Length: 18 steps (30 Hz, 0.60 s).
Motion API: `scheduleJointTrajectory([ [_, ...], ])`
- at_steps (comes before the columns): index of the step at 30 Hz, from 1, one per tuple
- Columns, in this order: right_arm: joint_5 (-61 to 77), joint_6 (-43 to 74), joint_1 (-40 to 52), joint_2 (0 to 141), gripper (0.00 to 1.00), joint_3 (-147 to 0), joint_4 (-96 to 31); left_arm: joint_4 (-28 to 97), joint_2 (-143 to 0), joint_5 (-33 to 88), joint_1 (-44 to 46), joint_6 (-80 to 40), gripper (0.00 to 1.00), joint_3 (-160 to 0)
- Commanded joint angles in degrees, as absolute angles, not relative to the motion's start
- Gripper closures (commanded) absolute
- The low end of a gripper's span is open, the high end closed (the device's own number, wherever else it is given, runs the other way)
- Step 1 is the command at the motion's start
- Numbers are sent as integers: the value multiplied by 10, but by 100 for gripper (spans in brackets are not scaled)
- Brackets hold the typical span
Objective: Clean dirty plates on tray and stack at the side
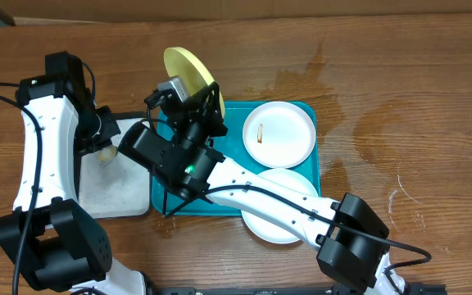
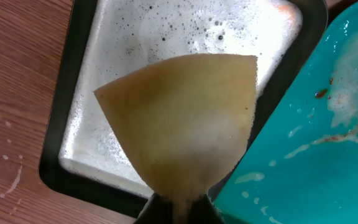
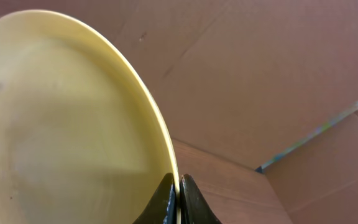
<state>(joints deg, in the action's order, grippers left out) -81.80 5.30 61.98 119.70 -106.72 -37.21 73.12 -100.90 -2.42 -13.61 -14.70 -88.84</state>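
Open room: the brown wooden surface (image 1: 416, 98) is bare to the right of the large teal-blue rectangular plastic tray (image 1: 234, 111), apart from wet patches. On the tray's left, the smaller black-rimmed white tray (image 1: 113, 197) lies just beside it, with foamy water inside.

Right hand (image 3: 179, 190): closed on the rim of the pale yellow round plate (image 1: 185, 70). The plate is lifted and tilted on edge above the teal tray's far left corner.

Left hand (image 2: 179, 210): closed on a tan sponge (image 2: 185, 124), which hangs over the black-rimmed tray, well apart from the yellow plate.

One white round plate (image 1: 285, 135) with a brown smear lies in the teal tray's far right part. A second white plate (image 1: 273, 225) lies across the tray's near edge, partly under the right arm.
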Motion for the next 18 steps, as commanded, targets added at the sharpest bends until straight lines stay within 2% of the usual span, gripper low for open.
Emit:
scheduleJointTrajectory([
  [1,-847,43,626,1193,96,-1071,-365,730,-1000,-31,-136,-155,96,-886],
  [5,-827,45,625,1193,96,-1071,-364,731,-1000,-31,-136,-155,96,-886],
  [13,-647,81,603,1187,96,-1073,-418,733,-1000,-30,-136,-155,96,-886],
  [15,-574,126,577,1179,97,-1077,-449,734,-1000,-30,-136,-155,96,-886],
  [18,-392,163,517,1160,97,-1089,-483,733,-1000,-30,-136,-155,96,-886],
])
